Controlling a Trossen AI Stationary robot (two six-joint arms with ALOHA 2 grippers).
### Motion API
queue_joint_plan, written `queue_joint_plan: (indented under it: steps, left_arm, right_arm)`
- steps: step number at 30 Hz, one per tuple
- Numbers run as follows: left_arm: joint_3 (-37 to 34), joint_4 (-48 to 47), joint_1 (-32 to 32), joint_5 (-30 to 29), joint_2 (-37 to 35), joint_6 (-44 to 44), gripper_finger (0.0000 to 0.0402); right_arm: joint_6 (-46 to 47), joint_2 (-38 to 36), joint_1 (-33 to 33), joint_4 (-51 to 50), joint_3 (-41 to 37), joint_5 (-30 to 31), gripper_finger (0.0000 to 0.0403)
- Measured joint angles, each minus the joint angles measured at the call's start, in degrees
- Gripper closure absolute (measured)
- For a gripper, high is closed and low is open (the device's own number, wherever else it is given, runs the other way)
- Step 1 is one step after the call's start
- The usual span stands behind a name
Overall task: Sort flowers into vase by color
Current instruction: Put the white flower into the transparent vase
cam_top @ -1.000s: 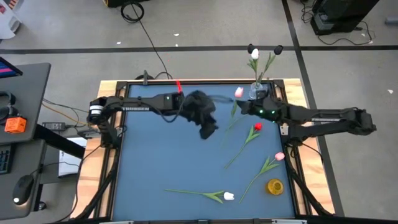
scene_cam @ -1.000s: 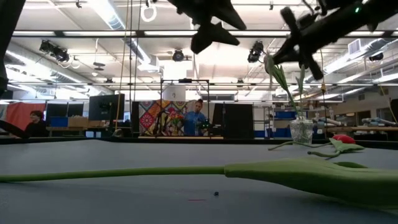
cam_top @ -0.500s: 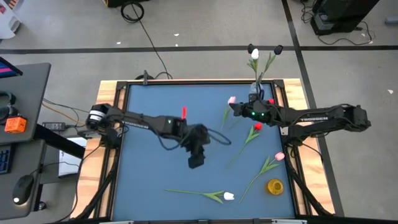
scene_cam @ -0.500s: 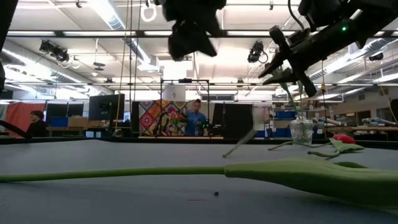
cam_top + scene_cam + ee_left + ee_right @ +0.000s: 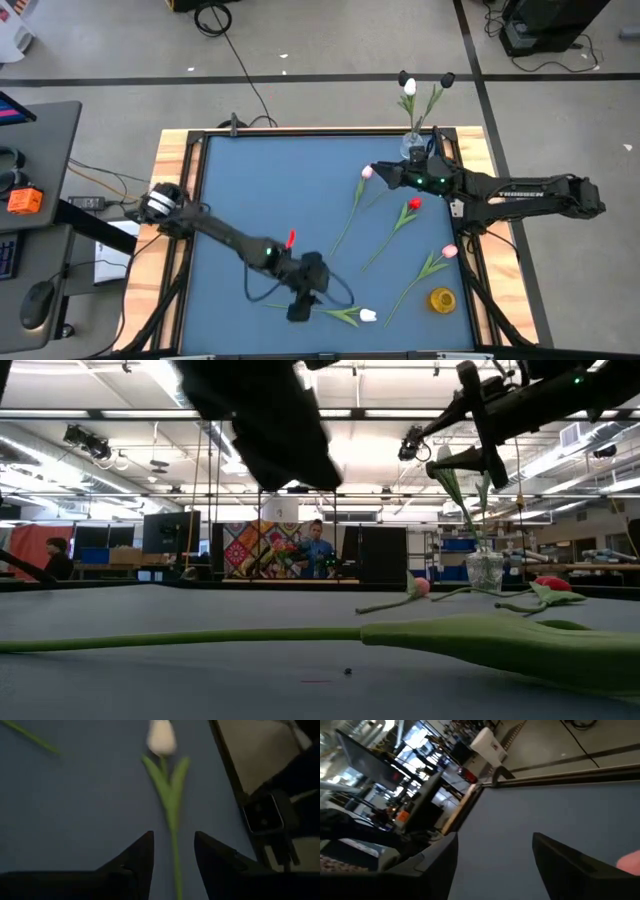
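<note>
The left gripper [image 5: 300, 312] hangs over the white tulip [image 5: 345, 314] near the table's [image 5: 250, 210] front edge, fingers [image 5: 135, 862] apart astride its stem. Mid-table lie a pink tulip [image 5: 352, 200] and a red tulip [image 5: 400, 218]. The right gripper [image 5: 385, 174], fingers apart and empty, hovers beside the vase [image 5: 414, 147] at the far right corner.

My high camera looks straight down on the whole blue table [image 5: 250, 200] and both arms. My low camera sits at tabletop height, close behind a green stem [image 5: 200, 637], facing level into the room. The left wrist camera looks down, close over the white tulip [image 5: 161, 736], also seen from above. The right wrist camera faces across the table toward the room.
</note>
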Motion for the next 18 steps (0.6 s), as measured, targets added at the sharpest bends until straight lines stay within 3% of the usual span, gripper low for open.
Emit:
queue_joint_plan:
  steps: [9,18]
  left_arm:
    - [0.0,0.9,-4.1,-7.3,7.2,-3.8,0.0262]
    - [0.1,3.1,-4.3,-5.2,9.1,-4.4,0.0263]
  right_arm:
    - [-0.5,-0.6,1.1,-0.2,0.0,-1.3,0.0163]
    - [-0.2,-0.6,2.3,-0.4,0.0,-2.2,0.0167]
